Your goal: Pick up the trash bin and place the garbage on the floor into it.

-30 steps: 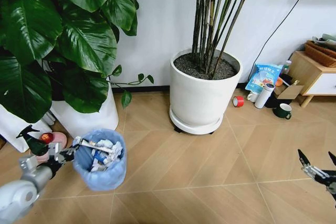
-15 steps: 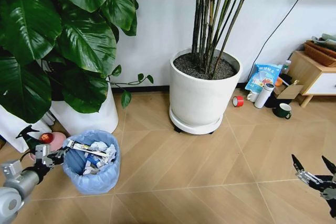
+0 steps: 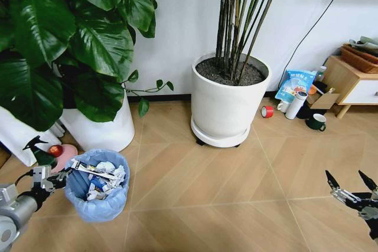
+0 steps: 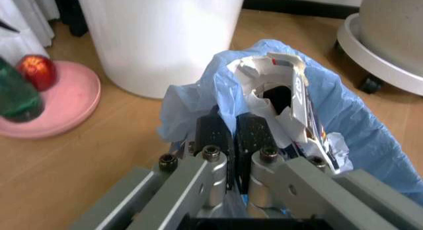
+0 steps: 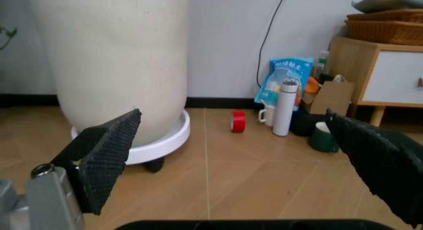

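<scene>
The trash bin (image 3: 97,196), lined with a crinkled light-blue bag, stands low at the left of the wooden floor (image 3: 195,193). My left gripper (image 3: 64,175) is shut on its near rim; in the left wrist view the gripper (image 4: 233,136) pinches the blue bag's edge of the bin (image 4: 357,116). Garbage (image 3: 99,175) lies inside: crumpled white paper wads, small wrappers and a long white snack wrapper (image 4: 305,111) across the top. My right gripper (image 3: 350,186) hangs open and apart from the bin at the lower right, well above the floor; its gripper (image 5: 231,141) holds nothing.
A white pot (image 3: 230,104) with tall stems stands in the middle, a second white pot (image 3: 100,128) under big leaves at left. A pink plate (image 3: 65,156) with a red apple sits beside the bin. A red tape roll (image 3: 267,112), white bottle (image 3: 294,106), green mug (image 3: 318,123) and wooden cabinet (image 3: 348,84) are at right.
The left gripper has carried the bin leftward and a little nearer to me. The right gripper has drifted slightly down, still open.
</scene>
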